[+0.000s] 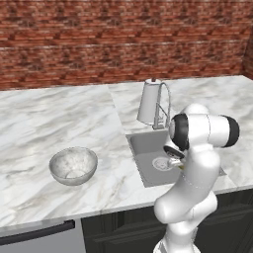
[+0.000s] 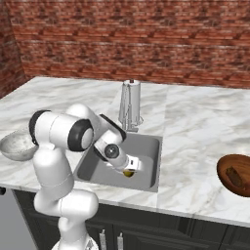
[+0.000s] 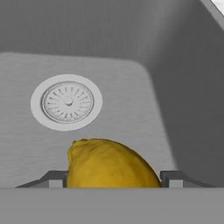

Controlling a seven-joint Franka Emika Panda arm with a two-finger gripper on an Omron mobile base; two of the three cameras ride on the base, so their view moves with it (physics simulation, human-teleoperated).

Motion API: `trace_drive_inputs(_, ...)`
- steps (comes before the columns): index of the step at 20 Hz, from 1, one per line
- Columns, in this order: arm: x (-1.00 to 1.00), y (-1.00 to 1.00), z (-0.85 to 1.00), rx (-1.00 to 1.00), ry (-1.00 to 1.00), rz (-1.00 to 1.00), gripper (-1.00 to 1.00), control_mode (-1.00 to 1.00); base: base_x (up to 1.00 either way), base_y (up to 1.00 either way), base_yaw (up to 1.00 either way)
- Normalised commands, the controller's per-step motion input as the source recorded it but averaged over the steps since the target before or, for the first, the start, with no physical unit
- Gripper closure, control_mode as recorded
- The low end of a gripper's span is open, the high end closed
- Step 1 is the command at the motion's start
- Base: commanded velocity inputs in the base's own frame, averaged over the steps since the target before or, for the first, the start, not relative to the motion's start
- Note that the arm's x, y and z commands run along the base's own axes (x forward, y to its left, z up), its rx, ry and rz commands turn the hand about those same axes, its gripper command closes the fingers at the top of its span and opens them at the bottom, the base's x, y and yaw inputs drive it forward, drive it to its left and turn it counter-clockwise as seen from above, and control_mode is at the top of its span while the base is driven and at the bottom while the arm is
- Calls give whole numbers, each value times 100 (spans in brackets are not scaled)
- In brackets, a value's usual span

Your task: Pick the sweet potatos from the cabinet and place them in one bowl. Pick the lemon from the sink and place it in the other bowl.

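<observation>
The gripper (image 3: 113,178) is down inside the sink (image 3: 131,48), with one fingertip on each side of the lemon (image 3: 109,164). The jaws stand about half open and frame the fruit closely. Whether the fingertips (image 3: 173,177) press on the peel cannot be told from the hand view, so a firm hold is not confirmed. The lemon sits low in the basin, near the round white drain (image 3: 66,102) and close to the basin's side wall. In the right base view the lemon (image 2: 128,173) shows as a small yellow spot under the gripper (image 2: 130,170), at the near side of the sink floor.

Beyond the sink, a faucet (image 1: 163,106) rises at the back rim. The pale grey bowl (image 1: 73,165) stands on the counter (image 1: 44,118) well to the robot's left and appears empty. The brown wooden bowl (image 2: 235,175) stands on the counter well to the right, with a reddish-brown item inside, probably a sweet potato (image 2: 236,177); the count is unclear.

Status: the sweet potato stage looks at least partly done. The lemon is not yet delivered; closing, lifting and carrying to the grey bowl are left.
</observation>
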Motion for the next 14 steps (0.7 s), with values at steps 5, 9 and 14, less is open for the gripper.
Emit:
trace_drive_inputs(5,-29,0,87,4,2,0,100,-100,0,0,0)
trace_drive_inputs(9,-6,0,99,7,7,0,100,-100,0,0,0)
trace_drive_inputs(14,13,-2,100,11,10,0,100,-100,0,0,0)
